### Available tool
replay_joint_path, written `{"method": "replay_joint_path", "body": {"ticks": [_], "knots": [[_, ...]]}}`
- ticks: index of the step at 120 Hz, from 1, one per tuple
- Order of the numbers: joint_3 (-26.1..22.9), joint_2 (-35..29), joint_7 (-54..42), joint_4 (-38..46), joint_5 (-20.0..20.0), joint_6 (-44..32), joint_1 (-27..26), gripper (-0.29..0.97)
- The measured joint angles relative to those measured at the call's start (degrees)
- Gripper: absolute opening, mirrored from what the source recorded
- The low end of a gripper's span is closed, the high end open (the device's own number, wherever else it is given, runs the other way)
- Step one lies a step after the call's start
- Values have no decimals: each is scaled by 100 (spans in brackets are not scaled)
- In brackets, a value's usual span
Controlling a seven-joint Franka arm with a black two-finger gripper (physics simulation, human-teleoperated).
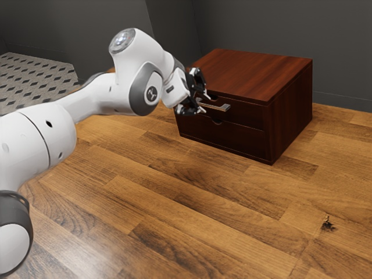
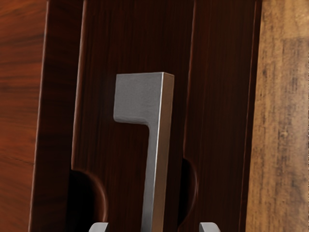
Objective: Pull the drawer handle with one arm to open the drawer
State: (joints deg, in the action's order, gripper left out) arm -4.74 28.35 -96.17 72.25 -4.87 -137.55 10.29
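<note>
Straight ahead of the gripper (image 1: 196, 96) the upper drawer front (image 2: 125, 53) closes off the way. The metal handle (image 2: 157, 145) stands out from it between the spread fingertips (image 2: 99, 227), with a gap on either side of the bar. Below the hand the lower drawer front (image 1: 224, 131) carries the same face of the cabinet (image 1: 290, 99) down to the floor (image 1: 174, 197). To both sides of the hand, in front of the cabinet, open room lies over the floor. Above the hand, the way is free over the cabinet's top.
</note>
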Motion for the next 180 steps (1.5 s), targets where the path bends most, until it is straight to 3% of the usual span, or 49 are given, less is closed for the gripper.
{"method": "replay_joint_path", "body": {"ticks": [45,91,180], "knots": [[10,10,-4,165,-67,-27,0,20],[10,-234,17,440,-103,-10,-8,13],[49,-1267,108,1882,-134,-25,0,-2]]}}
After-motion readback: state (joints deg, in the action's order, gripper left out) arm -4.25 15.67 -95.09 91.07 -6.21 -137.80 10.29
